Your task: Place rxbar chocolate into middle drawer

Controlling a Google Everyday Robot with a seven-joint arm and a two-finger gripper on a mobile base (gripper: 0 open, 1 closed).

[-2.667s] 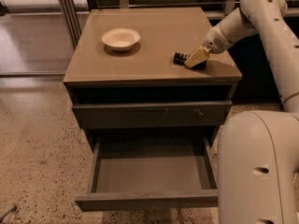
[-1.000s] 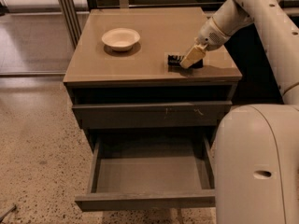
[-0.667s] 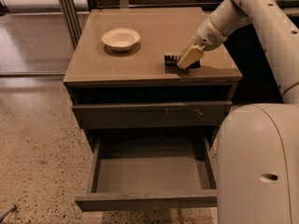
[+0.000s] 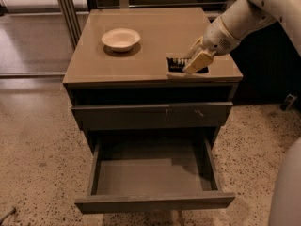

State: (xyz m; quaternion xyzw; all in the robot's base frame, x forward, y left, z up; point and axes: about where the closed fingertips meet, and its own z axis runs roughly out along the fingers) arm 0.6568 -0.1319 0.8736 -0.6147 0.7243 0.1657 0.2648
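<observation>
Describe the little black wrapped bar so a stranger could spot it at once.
Find the grey cabinet with the brown top and one grey drawer pulled open. At the top's front right corner is the small flat black wrapped bar, held up in the robot's tan gripper. Unlike the round white bowl further left, it is dark, rectangular, with white markings.

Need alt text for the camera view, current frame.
A robot gripper holds a black chocolate bar at the front right of a brown cabinet top; a white bowl sits further back on the left. Below, the middle drawer is pulled open, and the drawer above it is shut.
</observation>
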